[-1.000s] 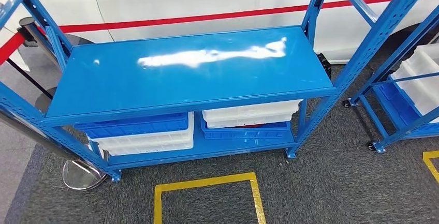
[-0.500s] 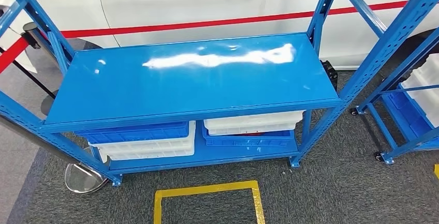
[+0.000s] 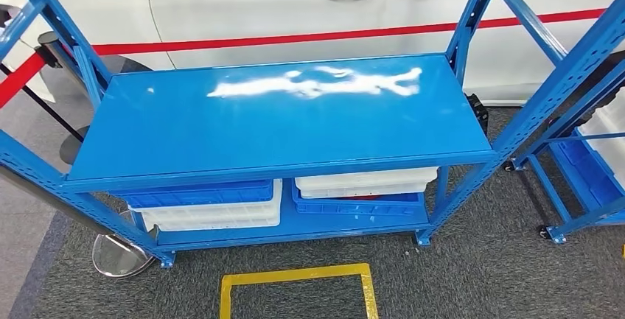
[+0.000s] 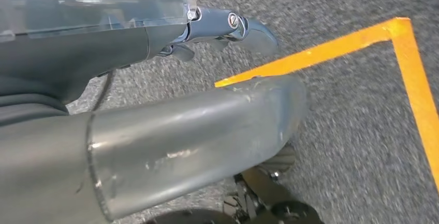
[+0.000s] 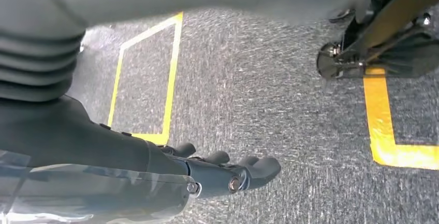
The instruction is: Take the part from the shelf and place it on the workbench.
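A blue metal shelf rack (image 3: 280, 124) stands in front of me in the head view, and its wide middle board is bare and shiny. Under it, on the lowest board, lie a white bin (image 3: 365, 181) on a blue bin (image 3: 354, 206) at the right, with a thin red sliver (image 3: 366, 197) between them that I cannot identify. At the left a blue bin (image 3: 195, 192) lies on a white bin (image 3: 214, 217). My left hand (image 4: 155, 43) hangs over the grey carpet, fingers stretched out and holding nothing. My right hand (image 5: 207, 169) hangs the same way, empty.
A yellow taped square (image 3: 295, 278) marks the carpet in front of the rack. A second blue rack (image 3: 582, 179) with bins stands at the right. A stanchion base (image 3: 118, 255) and red belt (image 3: 22, 76) are at the left, and a white car (image 3: 258, 2) is behind.
The whole picture has shifted: the rack now sits a little further right and lower, so the camera has moved. The things on the rack have not moved.
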{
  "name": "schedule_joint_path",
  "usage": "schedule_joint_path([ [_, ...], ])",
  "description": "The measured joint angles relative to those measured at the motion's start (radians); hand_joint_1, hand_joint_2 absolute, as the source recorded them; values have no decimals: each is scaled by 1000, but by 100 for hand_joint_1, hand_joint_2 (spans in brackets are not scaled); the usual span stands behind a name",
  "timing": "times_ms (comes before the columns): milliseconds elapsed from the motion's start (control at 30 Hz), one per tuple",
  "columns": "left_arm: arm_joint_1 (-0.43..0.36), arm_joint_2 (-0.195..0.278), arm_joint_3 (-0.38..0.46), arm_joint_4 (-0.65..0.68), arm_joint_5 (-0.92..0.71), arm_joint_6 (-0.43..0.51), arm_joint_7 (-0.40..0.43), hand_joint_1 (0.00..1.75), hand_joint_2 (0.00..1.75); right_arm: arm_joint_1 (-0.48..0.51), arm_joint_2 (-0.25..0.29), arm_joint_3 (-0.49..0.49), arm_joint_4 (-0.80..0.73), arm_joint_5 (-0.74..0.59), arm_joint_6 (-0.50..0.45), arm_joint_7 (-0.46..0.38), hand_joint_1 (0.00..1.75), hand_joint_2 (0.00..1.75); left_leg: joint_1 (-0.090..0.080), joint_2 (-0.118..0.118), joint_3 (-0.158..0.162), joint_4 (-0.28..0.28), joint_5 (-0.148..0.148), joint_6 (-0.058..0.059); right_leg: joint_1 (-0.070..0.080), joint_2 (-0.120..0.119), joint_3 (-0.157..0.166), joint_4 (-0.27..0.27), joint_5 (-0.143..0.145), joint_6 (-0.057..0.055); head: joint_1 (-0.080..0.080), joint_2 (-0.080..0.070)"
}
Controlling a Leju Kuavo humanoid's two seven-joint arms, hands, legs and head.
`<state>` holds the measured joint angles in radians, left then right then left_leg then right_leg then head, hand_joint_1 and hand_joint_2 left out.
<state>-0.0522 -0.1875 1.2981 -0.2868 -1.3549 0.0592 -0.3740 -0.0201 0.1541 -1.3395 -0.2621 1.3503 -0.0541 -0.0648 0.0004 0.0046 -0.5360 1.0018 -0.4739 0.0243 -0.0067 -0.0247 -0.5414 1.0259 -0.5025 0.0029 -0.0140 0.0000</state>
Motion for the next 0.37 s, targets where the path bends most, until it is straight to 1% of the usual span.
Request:
schedule_joint_path([
  [33,0,0,0,0,0,1,2,0,0,-1,0,-2,0,0,-2,0,0,175,4,-2,5,-8,5,5,0,4,-10,25,-17,5,2,0],
  [67,-1,-1,0,1,0,1,4,0,0,-2,0,-5,0,0,-2,0,0,175,7,-2,9,-14,9,10,-1,10,-31,70,-44,9,5,0],
  [133,-2,0,1,1,1,3,7,0,0,-2,0,-10,0,0,-2,0,0,175,5,-4,10,-15,8,18,-6,20,-95,196,-101,18,8,0],
  [167,-2,0,2,1,1,4,8,0,0,-1,0,-11,0,0,-2,0,0,175,5,-5,11,-14,7,19,-10,21,-120,241,-112,24,8,0],
  [200,-2,0,3,1,1,4,10,0,0,-1,0,-11,0,0,-3,0,0,131,5,-7,12,-12,4,20,-15,22,-130,255,-104,31,8,0],
  [233,-2,0,4,1,2,5,11,0,0,-1,0,-12,0,0,-4,-1,0,87,6,-10,13,-8,1,19,-21,22,-123,232,-78,38,8,0],
  [267,-2,0,5,1,2,5,11,0,0,-1,0,-13,-1,-1,-6,-1,0,44,8,-12,14,-2,-4,16,-28,21,-98,174,-39,46,8,0],
  [300,-2,0,6,1,3,5,12,0,0,-1,0,-14,-1,-1,-8,-1,0,0,10,-14,12,7,-11,11,-34,23,-68,110,-9,54,9,0],
  [333,-2,1,7,1,3,6,13,0,0,-2,1,-16,-1,-1,-9,-2,0,0,9,-17,8,19,-20,4,-37,26,-44,57,12,56,11,0],
  [367,-2,1,7,1,3,6,13,0,0,-2,2,-17,-1,-2,-10,-2,0,0,8,-18,6,26,-25,0,-39,27,-29,26,22,58,11,0],
])
